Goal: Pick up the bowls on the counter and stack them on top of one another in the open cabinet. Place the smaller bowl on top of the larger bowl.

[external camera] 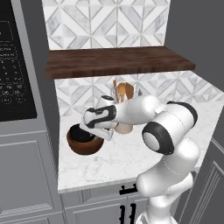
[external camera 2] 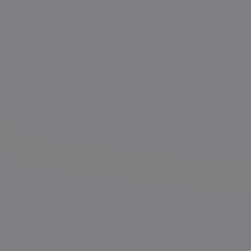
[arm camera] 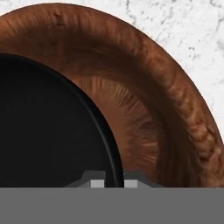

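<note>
The large reddish-brown wooden bowl (external camera: 83, 148) stands on the white marble counter (external camera: 131, 153) at its left end, under the dark wood shelf (external camera: 118, 61). The small glossy black bowl (external camera: 80, 132) is within the wooden bowl's mouth; I cannot tell whether it rests there or hangs just above. In the hand view the black bowl (arm camera: 43, 131) covers the left of the wooden bowl (arm camera: 144, 109), and its rim runs between my fingertips. My gripper (arm camera: 114, 181) is shut on that rim. From the left base view the gripper (external camera: 92, 131) sits at the bowls' right edge.
A beige utensil holder (external camera: 124, 127) with wooden tools stands against the tiled wall right behind my forearm. A tall grey unit with a black oven panel (external camera: 13, 65) walls off the left. The counter's front edge (external camera: 109, 181) is about a bowl's width below the bowls.
</note>
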